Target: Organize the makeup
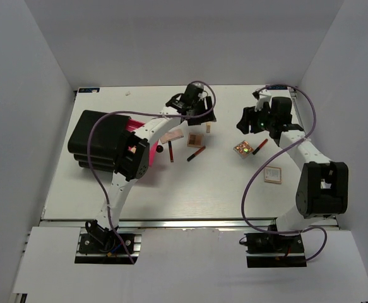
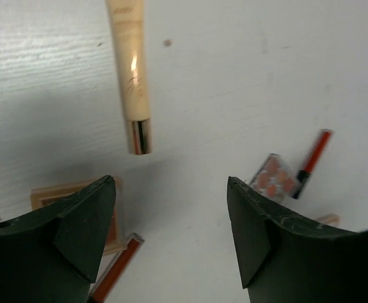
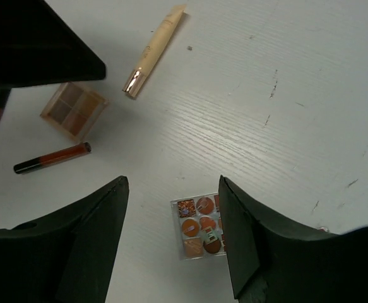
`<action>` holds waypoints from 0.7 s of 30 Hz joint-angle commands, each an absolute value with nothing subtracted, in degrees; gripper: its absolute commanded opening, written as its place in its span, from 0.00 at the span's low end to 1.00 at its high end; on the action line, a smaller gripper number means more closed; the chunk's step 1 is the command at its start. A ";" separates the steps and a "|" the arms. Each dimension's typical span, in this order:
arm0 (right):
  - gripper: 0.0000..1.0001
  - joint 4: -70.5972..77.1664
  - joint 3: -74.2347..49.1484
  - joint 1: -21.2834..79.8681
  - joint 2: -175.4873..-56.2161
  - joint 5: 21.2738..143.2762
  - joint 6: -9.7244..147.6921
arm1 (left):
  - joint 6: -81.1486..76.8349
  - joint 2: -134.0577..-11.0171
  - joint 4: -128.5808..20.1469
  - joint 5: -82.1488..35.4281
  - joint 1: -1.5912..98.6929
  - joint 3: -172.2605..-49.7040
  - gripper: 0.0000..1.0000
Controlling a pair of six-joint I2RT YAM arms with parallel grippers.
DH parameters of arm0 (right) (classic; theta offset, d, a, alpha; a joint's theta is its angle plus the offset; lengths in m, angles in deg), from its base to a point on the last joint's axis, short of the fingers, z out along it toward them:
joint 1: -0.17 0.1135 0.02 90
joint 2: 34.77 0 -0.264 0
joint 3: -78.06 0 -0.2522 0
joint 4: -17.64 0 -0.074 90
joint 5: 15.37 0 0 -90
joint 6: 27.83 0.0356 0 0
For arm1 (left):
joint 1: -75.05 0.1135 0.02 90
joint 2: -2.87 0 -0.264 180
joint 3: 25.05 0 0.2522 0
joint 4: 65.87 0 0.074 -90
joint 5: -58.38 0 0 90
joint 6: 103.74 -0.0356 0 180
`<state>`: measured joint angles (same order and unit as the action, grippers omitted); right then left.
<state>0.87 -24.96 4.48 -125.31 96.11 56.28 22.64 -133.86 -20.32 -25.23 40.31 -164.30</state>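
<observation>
Hovering | left end effector point(image 2: 171, 183) spread | right end effector point(image 3: 172, 183) spread

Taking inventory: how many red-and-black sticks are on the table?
3: left stick by the left arm, middle stick, right stick beside the coppery palette. Arms may hide more.

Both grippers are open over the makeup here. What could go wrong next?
The beige tube lies ahead of the open left gripper, not between its fingers; a nudge could roll it. The orange palette lies flat, partly hidden by one finger of the open right gripper, and may get pushed rather than gripped.
</observation>
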 commanded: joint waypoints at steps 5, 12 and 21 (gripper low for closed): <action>0.64 2.83 -28.76 -0.87 -120.47 99.50 61.82 | 20.63 -135.29 -21.96 -38.27 37.70 -166.69 0.79; 0.63 2.74 -30.87 -1.94 -118.97 100.91 64.80 | 16.41 -140.03 -26.45 -44.89 35.76 -168.71 0.74; 0.63 2.30 -31.84 -2.12 -117.39 101.88 66.12 | 12.72 -145.05 -26.63 -54.02 34.53 -170.47 0.63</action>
<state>0.98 -30.99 -2.01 -119.96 100.39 65.04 15.08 -145.75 -25.59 -48.33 34.95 -169.11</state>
